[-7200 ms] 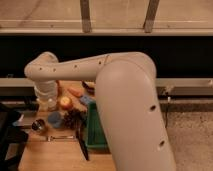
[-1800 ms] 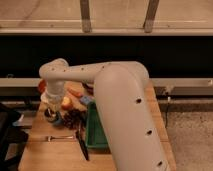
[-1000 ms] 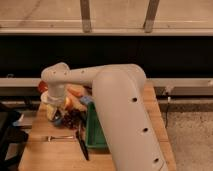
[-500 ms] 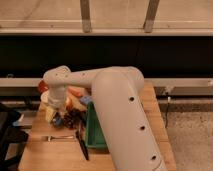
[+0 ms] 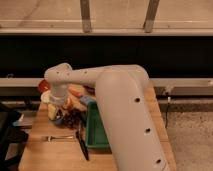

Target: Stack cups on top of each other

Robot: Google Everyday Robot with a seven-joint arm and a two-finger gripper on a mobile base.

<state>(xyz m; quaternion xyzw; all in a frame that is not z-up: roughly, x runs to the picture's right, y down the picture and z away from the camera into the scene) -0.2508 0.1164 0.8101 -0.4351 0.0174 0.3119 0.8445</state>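
My gripper (image 5: 56,111) hangs from the white wrist (image 5: 58,82) over the left part of the wooden table (image 5: 55,152). It is low among the objects there. The cream-white cup (image 5: 46,97) stands just to its left, touching or nearly touching it. A small dark shape (image 5: 59,120) right under the gripper may be the metal cup; I cannot tell. A bit of light blue (image 5: 88,100), probably the blue cup, shows beside the arm, mostly hidden.
A red-orange bowl (image 5: 44,86) sits at the back left. An orange item (image 5: 77,92) and dark lumps (image 5: 75,117) lie near the gripper. A green tray (image 5: 97,130) stands in the middle, with a fork (image 5: 57,137) and a black utensil (image 5: 82,146) in front.
The wrist has sunk toward the table's left side. The dark metal cup no longer shows alone at the left edge.
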